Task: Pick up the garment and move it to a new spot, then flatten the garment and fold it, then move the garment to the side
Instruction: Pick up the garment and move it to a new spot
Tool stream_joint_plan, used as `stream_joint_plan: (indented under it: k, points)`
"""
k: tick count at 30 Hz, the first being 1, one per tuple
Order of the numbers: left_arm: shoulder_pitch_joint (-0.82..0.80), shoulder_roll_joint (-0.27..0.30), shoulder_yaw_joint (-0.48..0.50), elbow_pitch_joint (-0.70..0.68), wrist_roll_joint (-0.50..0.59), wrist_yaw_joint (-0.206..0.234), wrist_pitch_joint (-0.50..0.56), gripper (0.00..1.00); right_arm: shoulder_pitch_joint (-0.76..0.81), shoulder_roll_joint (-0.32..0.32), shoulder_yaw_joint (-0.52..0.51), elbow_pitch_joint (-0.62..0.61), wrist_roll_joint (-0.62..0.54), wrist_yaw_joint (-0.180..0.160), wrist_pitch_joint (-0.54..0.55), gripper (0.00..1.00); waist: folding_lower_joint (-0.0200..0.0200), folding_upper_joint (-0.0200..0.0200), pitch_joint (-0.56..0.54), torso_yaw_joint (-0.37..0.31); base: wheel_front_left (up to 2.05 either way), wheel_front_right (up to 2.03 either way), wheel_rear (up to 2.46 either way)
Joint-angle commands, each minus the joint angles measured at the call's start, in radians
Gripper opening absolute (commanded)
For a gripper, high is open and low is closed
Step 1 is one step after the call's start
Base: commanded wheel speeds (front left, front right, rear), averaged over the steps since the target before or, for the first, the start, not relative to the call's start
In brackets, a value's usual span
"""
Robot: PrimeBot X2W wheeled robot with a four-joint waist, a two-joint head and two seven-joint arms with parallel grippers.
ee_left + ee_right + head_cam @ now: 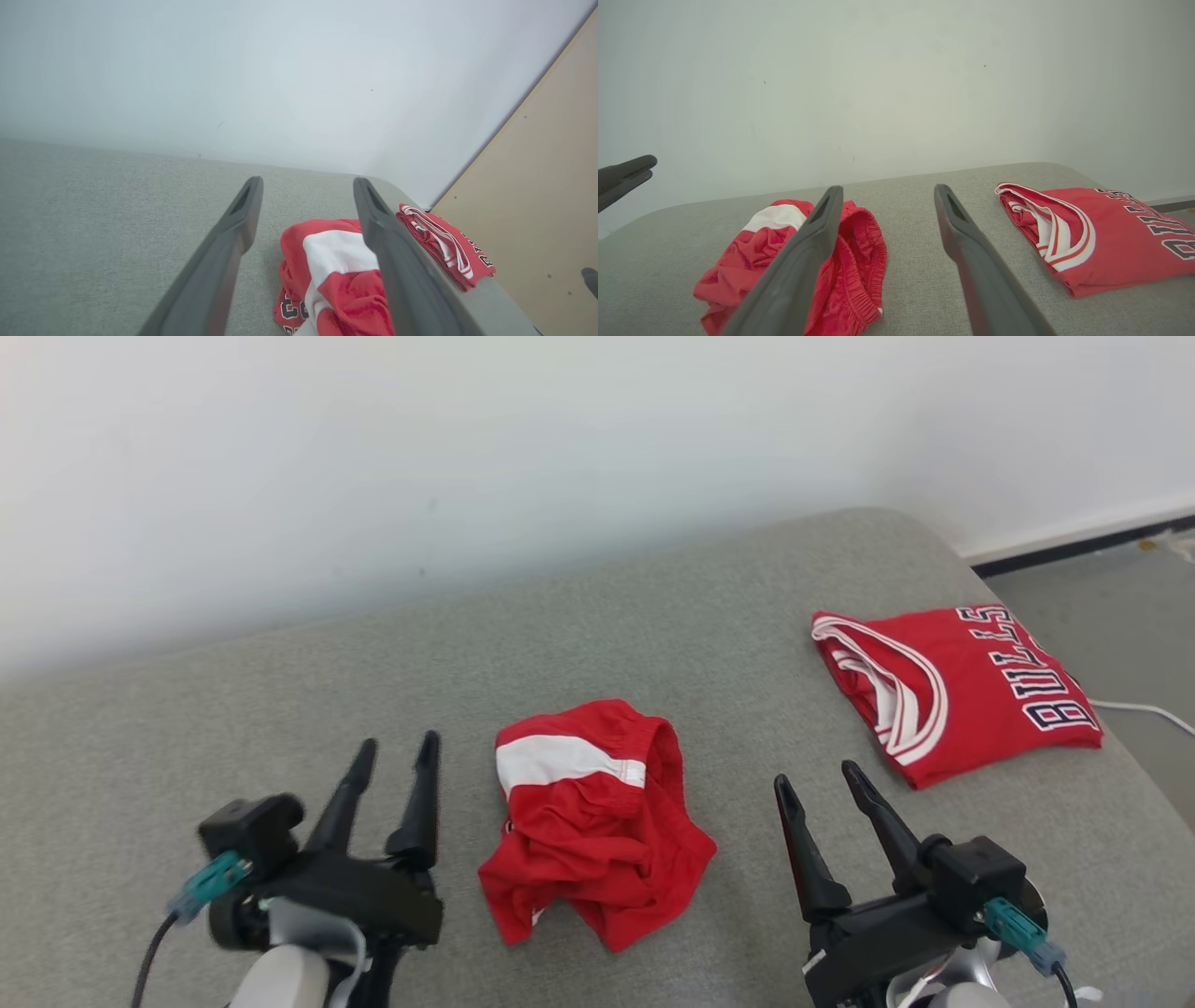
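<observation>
Left gripper (400, 742) and right gripper (814, 775) both spread and empty, crumpled red shorts (593, 831) between them.
Nearest, the two grippers hang over the grey padded surface (653, 616), fingers parted wide, holding nothing and clear of the cloth. The red shorts lie bunched in a heap on the surface, white stripe on top at the far side. Farther right a folded red jersey (962, 686) rests near the surface's edge, well apart from the shorts. Behind stands a pale wall (467, 448).

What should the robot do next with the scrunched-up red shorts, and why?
Probably bring the open left gripper and right gripper down to the edges of the shorts to spread them flat: they lie crumpled between the grippers, untouched, while the jersey nearby is already folded.
</observation>
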Motion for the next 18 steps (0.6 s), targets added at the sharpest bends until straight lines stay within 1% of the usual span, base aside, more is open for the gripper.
stream_joint_plan:
  k: [1,5,10,13,18]
  points:
    - [0.022,0.014,0.008,-0.01,0.008,0.005,-0.02,1.0,0.015,0.0,-0.006,-0.005,-0.008,-0.003,0.0,1.0,0.0,-0.0001,-0.035,0.038,0.0,0.0,0.0]
    - [0.095,0.033,0.059,-0.057,0.028,0.042,-0.083,1.0,0.046,0.001,-0.032,-0.016,-0.014,-0.003,0.008,1.0,0.0,-0.0001,-0.056,0.063,0.0,0.0,0.0]
    - [0.198,0.057,0.123,-0.113,0.058,0.059,-0.103,1.0,0.081,0.001,-0.058,-0.027,-0.019,-0.003,0.013,1.0,0.0,-0.0001,-0.073,0.091,0.0,0.0,0.0]
    - [0.267,0.052,0.151,-0.16,0.08,0.086,-0.104,1.0,0.1,0.002,-0.078,-0.027,-0.021,-0.003,0.016,1.0,0.0,-0.0001,-0.082,0.11,0.0,0.0,0.0]
    - [0.372,0.041,0.203,-0.25,0.126,0.114,-0.104,1.0,0.125,0.002,-0.101,-0.023,-0.021,-0.003,0.019,1.0,0.0,-0.0001,-0.088,0.138,0.0,0.0,0.0]
